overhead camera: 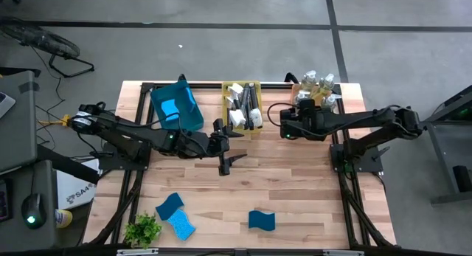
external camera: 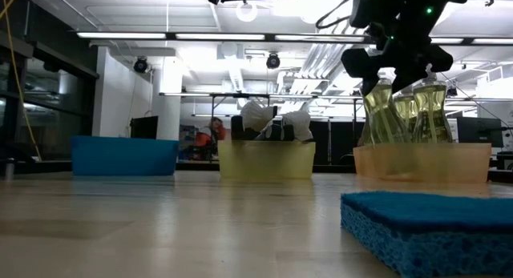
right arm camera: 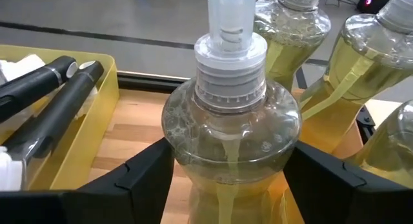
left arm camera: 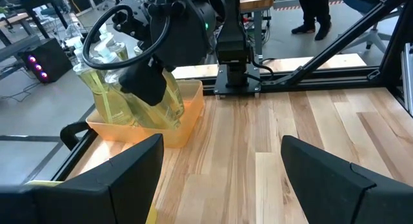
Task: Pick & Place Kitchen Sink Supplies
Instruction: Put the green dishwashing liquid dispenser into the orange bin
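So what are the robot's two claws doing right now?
Left tool: open, empty, above the wooden table.
Right tool: around the clear pump bottle of yellow liquid; grip cannot be told.

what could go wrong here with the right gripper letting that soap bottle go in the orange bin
1. The right gripper has its fingers on both sides of the front bottle, which stands tight against other bottles in the orange bin; pulling away could tip one.
2. The left gripper hangs open over mid-table near a dish brush; crossing toward the bins might crowd the right arm.
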Robot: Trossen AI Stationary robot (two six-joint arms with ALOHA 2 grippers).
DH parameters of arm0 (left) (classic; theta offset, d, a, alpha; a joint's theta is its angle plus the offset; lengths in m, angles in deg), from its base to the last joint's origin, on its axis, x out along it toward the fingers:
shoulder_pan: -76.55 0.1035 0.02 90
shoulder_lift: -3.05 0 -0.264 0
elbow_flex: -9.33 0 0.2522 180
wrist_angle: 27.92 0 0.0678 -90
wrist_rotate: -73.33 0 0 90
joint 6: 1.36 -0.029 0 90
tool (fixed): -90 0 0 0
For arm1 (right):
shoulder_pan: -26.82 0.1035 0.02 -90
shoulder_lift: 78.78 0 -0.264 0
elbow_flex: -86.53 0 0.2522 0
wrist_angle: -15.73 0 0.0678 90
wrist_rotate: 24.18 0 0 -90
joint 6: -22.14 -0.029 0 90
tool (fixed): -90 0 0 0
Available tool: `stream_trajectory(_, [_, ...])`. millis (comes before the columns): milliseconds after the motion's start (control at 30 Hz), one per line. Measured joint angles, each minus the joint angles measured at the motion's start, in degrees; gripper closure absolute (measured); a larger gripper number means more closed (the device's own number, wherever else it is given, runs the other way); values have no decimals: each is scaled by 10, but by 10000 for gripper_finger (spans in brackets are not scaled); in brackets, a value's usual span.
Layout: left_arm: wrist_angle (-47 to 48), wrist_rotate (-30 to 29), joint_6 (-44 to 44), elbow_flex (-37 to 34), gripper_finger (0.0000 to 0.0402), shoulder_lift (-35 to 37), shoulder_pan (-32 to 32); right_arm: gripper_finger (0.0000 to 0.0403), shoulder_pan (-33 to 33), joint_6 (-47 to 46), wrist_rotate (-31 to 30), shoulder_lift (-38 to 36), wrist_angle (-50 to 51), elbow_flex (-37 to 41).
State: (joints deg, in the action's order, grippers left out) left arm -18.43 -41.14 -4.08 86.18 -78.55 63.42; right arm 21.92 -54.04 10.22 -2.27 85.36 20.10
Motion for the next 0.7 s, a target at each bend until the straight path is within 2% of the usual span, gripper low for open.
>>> stream_trajectory(267, [0,5,0,0,94,0,0,140,-3,10,15,1,-1,0])
stream_trajectory(367, [-2,23,3,0,94,0,0,138,-12,2,43,1,4,0])
stream_trajectory(433, [-2,27,4,0,94,0,0,130,-17,-1,94,1,15,5])
stream_trajectory(700, [-2,30,5,0,94,0,0,85,-29,-3,132,-18,23,4])
